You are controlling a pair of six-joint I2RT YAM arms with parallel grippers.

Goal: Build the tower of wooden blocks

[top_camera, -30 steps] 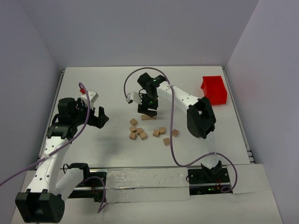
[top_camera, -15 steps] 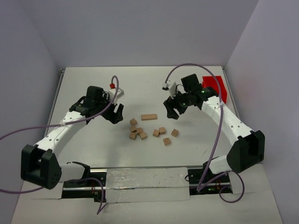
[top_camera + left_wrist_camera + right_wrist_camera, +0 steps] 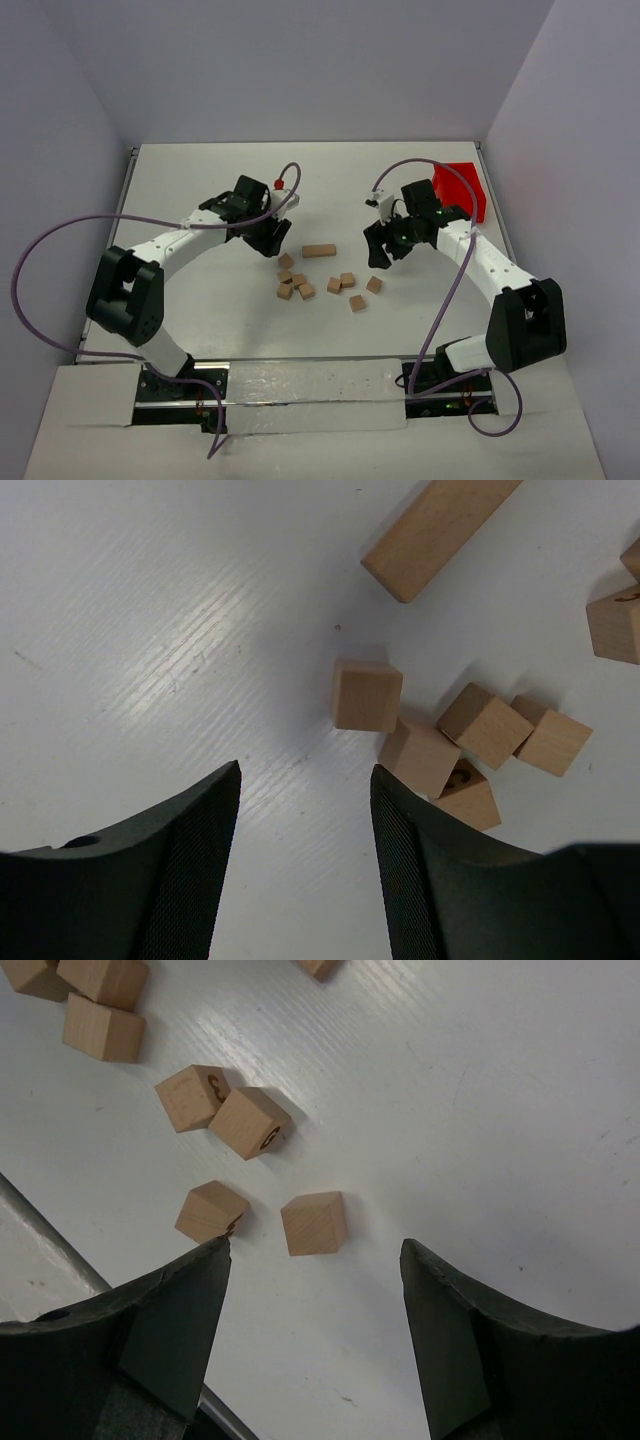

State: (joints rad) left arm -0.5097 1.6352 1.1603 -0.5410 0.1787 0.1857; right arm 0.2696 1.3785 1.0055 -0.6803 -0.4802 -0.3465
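A single long tan wood block lies flat mid-table; it shows as a bar (image 3: 440,525) in the left wrist view. Loose wood blocks (image 3: 298,281) are scattered just in front of it. My left gripper (image 3: 270,238) hovers at the left end of the scatter, open and empty (image 3: 305,770), with a single cube (image 3: 367,695) just ahead of its fingertips. My right gripper (image 3: 380,250) hangs over the right side, open and empty (image 3: 315,1245), with one cube (image 3: 314,1223) ahead between its fingers and another (image 3: 211,1210) by the left fingertip.
A red bin (image 3: 460,190) stands at the back right, behind the right arm. Purple cables loop off both arms. A cluster of cubes (image 3: 485,725) lies right of the left gripper's fingers. The table's front rail (image 3: 50,1240) shows beside the right gripper.
The left arm has swung right to the scattered cubes, its jaws narrowing. The right arm has left the long block and moved right and nearer, over the right-hand loose cubes.
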